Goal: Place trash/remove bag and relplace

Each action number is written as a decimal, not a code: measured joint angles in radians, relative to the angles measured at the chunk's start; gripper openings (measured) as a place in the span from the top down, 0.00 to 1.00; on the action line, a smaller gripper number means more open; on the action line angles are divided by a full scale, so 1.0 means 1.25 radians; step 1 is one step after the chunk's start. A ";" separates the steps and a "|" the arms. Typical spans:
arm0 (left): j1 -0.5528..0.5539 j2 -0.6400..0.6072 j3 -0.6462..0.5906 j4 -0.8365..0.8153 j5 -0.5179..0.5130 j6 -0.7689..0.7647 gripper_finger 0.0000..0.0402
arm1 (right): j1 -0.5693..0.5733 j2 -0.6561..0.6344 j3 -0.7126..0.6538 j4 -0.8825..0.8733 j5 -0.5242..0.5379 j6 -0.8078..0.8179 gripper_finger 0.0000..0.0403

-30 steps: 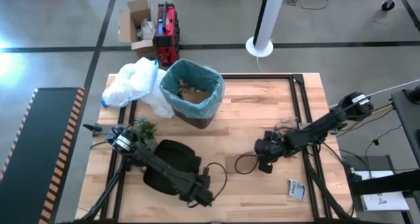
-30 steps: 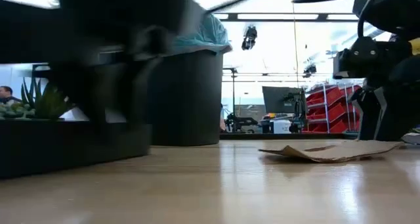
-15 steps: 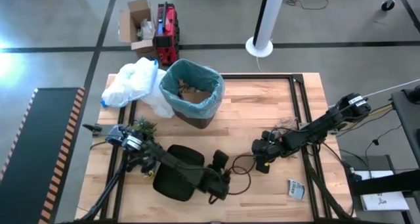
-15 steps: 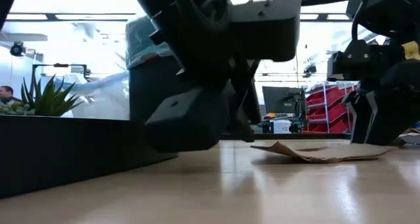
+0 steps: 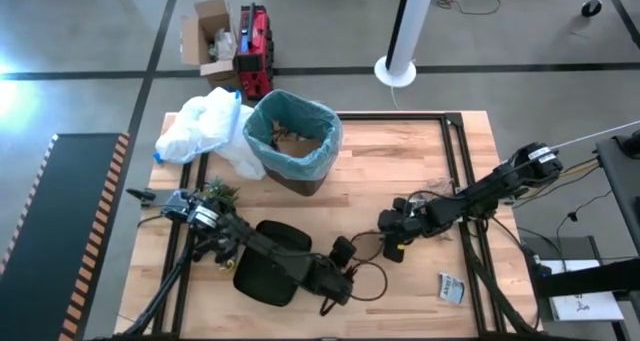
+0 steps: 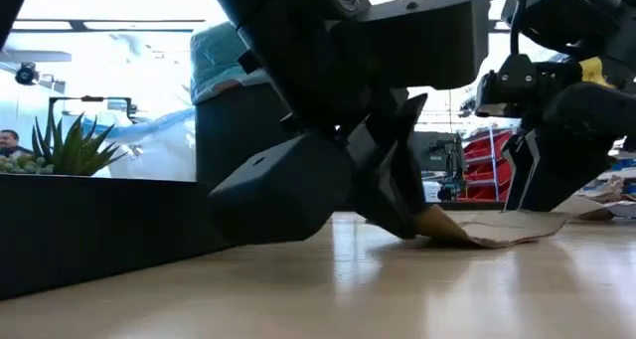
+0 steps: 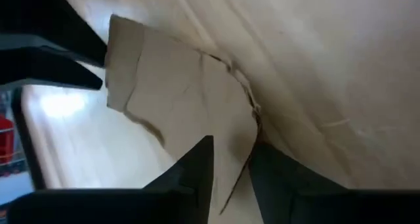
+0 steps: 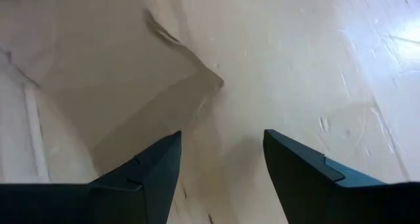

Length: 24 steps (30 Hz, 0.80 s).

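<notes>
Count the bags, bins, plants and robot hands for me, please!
Bags: 2 (blue bag, white bag)
Bins: 1 (bin)
Plants: 1 (plant)
Hands: 2 (left hand, right hand)
Total: 6

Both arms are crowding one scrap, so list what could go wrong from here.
1. The left gripper has only an edge of the flat brown paper between its narrowed fingers; it may slip out or tear.
2. The right gripper, open, hangs over the same sheet, so the arms may collide or pull against each other.
3. The bin already holds trash inside its blue bag; a loose drop could miss.
</notes>
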 joint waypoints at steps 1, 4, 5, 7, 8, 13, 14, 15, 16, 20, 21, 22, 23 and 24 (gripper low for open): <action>-0.001 0.000 0.000 0.000 -0.011 0.001 0.81 | -0.001 -0.001 0.000 0.003 -0.001 -0.002 0.49; -0.001 0.000 0.000 0.010 -0.056 0.002 0.81 | -0.003 0.006 0.000 0.005 -0.006 -0.002 0.49; 0.001 0.000 0.000 0.017 -0.069 0.002 0.80 | -0.003 0.008 0.001 0.018 -0.011 -0.001 0.49; 0.003 0.000 0.000 0.023 -0.092 0.002 0.80 | -0.003 0.009 0.002 0.019 -0.018 -0.001 0.50; 0.003 0.000 0.000 0.035 -0.103 0.001 0.79 | -0.003 0.014 0.002 0.024 -0.017 -0.003 0.50; 0.004 0.000 0.000 0.048 -0.116 0.002 0.81 | -0.003 0.027 0.005 0.054 -0.030 -0.017 0.50; 0.004 0.000 0.000 0.047 -0.113 0.007 0.82 | -0.003 0.031 0.006 0.053 -0.030 -0.018 0.50; 0.005 0.000 0.000 0.044 -0.109 0.014 0.84 | -0.004 0.032 0.006 0.050 -0.030 -0.020 0.50; 0.005 0.000 0.000 0.042 -0.106 0.021 0.87 | -0.004 0.032 0.008 0.049 -0.029 -0.023 0.51; 0.001 -0.006 0.000 0.035 -0.100 0.018 0.98 | -0.004 0.021 0.024 0.014 -0.022 -0.076 0.50; 0.001 -0.011 0.000 0.029 -0.095 0.004 0.99 | -0.003 0.012 0.035 -0.019 -0.017 -0.094 0.50; 0.000 -0.019 0.000 0.018 -0.087 -0.007 0.98 | -0.003 0.005 0.048 -0.064 -0.004 -0.104 0.50; 0.000 -0.025 0.000 0.004 -0.082 -0.022 0.99 | -0.003 -0.003 0.061 -0.118 0.016 -0.113 0.50; 0.000 -0.030 0.000 -0.001 -0.083 -0.039 0.99 | -0.002 -0.013 0.076 -0.183 0.041 -0.114 0.51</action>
